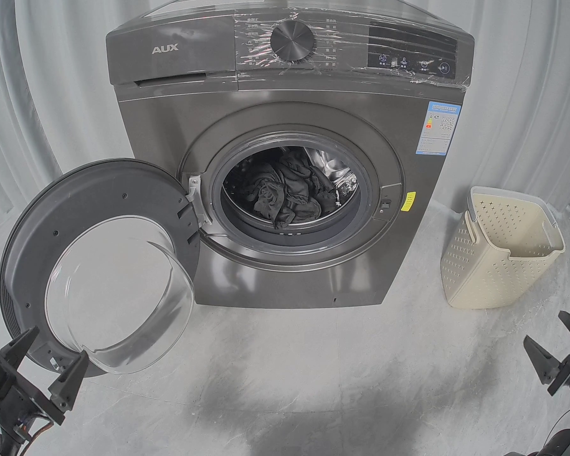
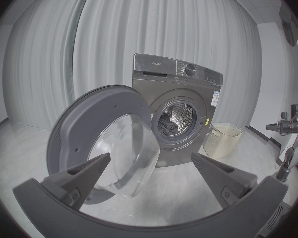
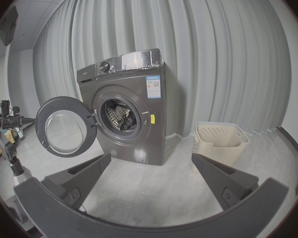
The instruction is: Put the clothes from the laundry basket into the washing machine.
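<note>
A pale pleated curtain (image 1: pixel 532 64) was hung behind the scene, and a light grey floor (image 1: pixel 335 375) was spread beneath it.

The clothes (image 1: pixel 285 188), a dark crumpled heap, were found inside the drum of the washing machine (image 1: pixel 285 96). They were piled low against the front lip of its opening, as would be expected of garments dropped in through the port rather than pushed deep.

The round door (image 1: pixel 101 254) was swung wide open at the machine's front, on the robot's left, its clear bowl turned outward, so the port was left unobstructed.

The cream laundry basket (image 1: pixel 481 273) was stood on the floor just beside the machine's front corner on the robot's right, close enough for short carries. Only bare perforated wall could be made out inside it, so it was judged emptied and the loading judged essentially done. The door's closing, if wanted, was not yet done.

The left gripper (image 1: pixel 56 344) was held low in front of the machine, near the door's lower rim but apart from it. Its fingers (image 2: pixel 86 172) were spread apart with nothing between them.

The right gripper (image 1: pixel 544 327) was held low in front of the machine on the basket's side, apart from the basket. Its fingers (image 3: pixel 222 176) were likewise spread and empty.

Both were judged to be kept clear of the port because nothing was left to carry.
</note>
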`<state>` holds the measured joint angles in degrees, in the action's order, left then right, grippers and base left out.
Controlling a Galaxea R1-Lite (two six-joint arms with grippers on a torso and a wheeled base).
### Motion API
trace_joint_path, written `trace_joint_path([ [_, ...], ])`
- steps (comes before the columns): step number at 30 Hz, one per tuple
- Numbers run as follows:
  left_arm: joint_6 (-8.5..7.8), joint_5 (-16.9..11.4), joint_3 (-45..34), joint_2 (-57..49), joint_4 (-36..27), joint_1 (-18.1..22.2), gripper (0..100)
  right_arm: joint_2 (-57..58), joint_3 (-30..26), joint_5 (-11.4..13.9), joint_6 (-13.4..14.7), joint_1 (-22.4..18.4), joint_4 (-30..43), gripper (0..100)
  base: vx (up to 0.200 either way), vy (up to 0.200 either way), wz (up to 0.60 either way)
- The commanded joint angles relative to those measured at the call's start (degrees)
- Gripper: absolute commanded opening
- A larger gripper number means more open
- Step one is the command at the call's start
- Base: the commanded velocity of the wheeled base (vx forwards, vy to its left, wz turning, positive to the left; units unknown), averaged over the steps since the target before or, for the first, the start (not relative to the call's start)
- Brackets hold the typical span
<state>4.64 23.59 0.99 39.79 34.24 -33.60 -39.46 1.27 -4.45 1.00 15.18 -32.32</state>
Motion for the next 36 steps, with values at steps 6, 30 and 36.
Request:
trace_joint_path([
  [6,3.00,-17.8,-1.0,-35.5,-20.3,18.9,100,35.1,1.5,2.2,-1.3,-9.9,25.3,100,0.000,0.000,0.00],
  [30,-4.91,-16.9,-1.0,-39.8,-30.3,33.9,100,39.5,-1.3,2.9,-1.1,-15.1,31.6,100,0.000,0.000,0.00],
  [36,-2.89,-17.2,-0.8,-39.7,-31.9,33.7,100,39.5,-1.3,2.8,-1.0,-15.1,32.1,100,0.000,0.000,0.00],
])
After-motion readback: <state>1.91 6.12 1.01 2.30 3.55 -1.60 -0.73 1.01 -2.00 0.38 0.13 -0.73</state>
